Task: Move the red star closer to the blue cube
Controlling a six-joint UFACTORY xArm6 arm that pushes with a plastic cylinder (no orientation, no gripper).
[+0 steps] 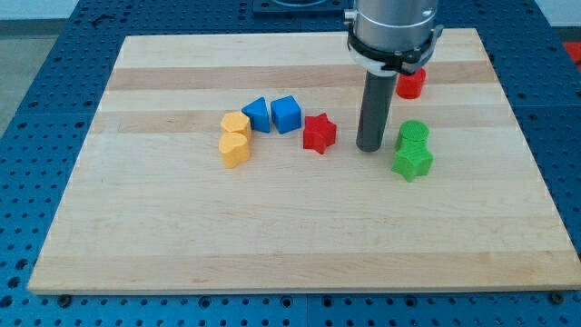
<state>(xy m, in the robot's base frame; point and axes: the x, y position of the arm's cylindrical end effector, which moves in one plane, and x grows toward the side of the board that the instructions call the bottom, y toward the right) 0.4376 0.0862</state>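
Observation:
The red star (319, 133) lies near the middle of the wooden board (182, 236). The blue cube (286, 113) sits just up and to the left of it, with a small gap between them. My tip (369, 147) rests on the board to the right of the red star, about a block's width away, and left of the green blocks. The rod rises from the tip to the arm at the view's top.
A blue triangular block (257, 114) touches the blue cube's left side. Two yellow blocks (234, 138) lie left of that. A green cylinder (413, 134) and green star (412, 162) sit right of my tip. A red cylinder (411, 84) is partly behind the arm.

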